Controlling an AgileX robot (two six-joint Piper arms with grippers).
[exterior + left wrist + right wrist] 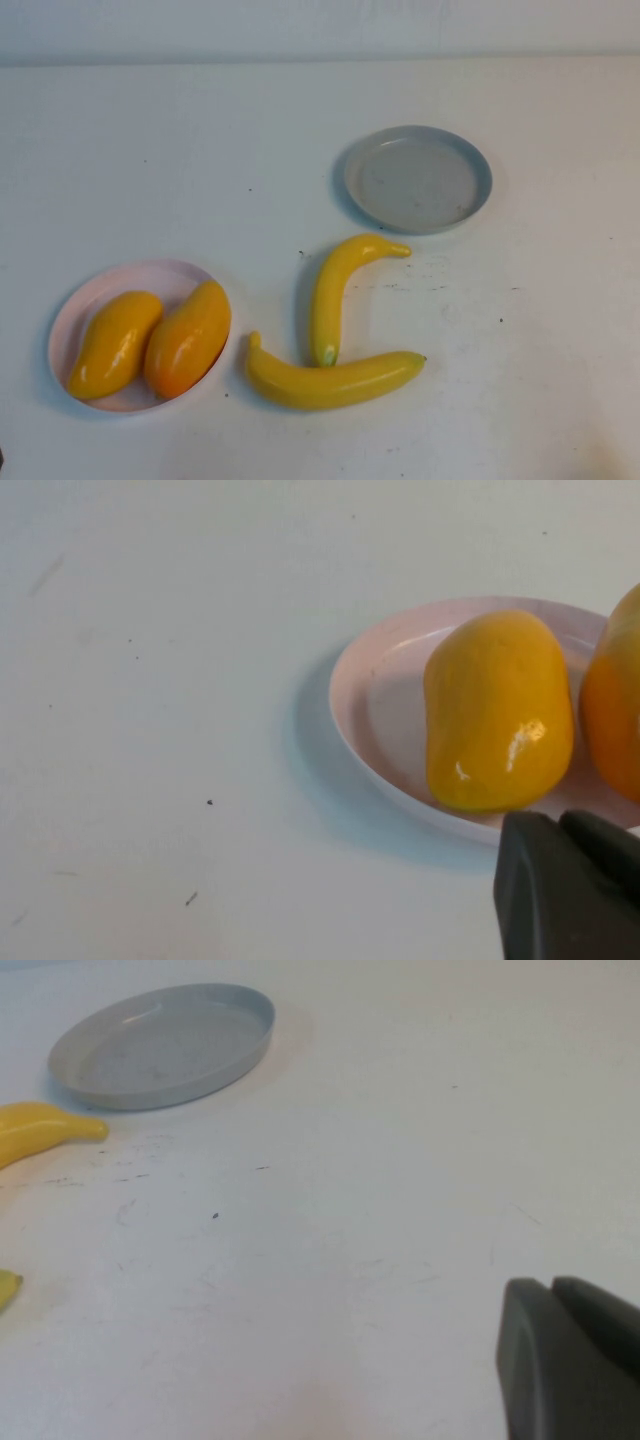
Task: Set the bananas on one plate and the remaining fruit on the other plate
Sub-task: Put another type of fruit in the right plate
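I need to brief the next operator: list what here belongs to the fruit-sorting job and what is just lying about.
Belongs to the job:
- pink plate holding both mangoes
- grey-blue plate, empty
- two bananas on the table
- left gripper by the pink plate, shut
- right gripper over bare table, shut

Just lying about:
- nothing

Pale pink plate at lower left, bearing a plain yellow mango and a yellow mango with orange-red blush. Grey-blue plate at upper right of centre. Two glossy yellow bananas with greenish tips at lower centre. White table, faintly scuffed with dark specks. Dark grey left gripper and right gripper.
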